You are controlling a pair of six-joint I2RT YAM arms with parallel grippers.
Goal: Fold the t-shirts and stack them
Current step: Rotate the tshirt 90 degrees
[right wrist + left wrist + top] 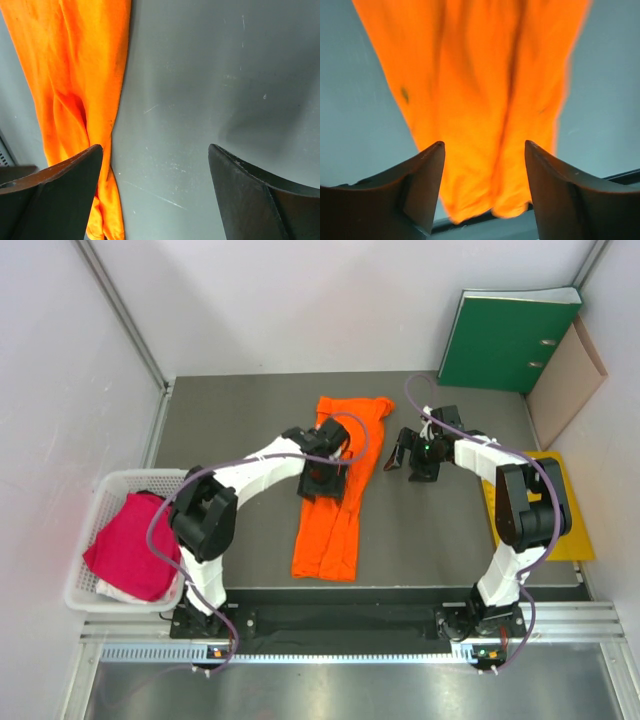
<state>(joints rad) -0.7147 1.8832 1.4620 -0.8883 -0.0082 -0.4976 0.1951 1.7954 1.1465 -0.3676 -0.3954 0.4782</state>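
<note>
The orange t-shirt point(338, 488) lies folded lengthwise into a long strip in the middle of the grey table, collar end far, hem near the front edge. My left gripper point(322, 485) is open above its middle; the left wrist view shows the cloth point(480, 95) between the spread fingers, not gripped. My right gripper point(400, 453) is open and empty just right of the shirt's upper part; the right wrist view shows the shirt's edge point(70, 90) at the left and bare table between the fingers. The magenta-pink t-shirt point(132, 545) sits bunched in the white mesh basket point(92, 508) at the left.
A green binder point(505, 338) and a tan folder point(566, 380) lean on the back right wall. A yellow envelope point(570, 535) lies flat at the right, under the right arm. A black rail point(350, 620) runs along the front edge.
</note>
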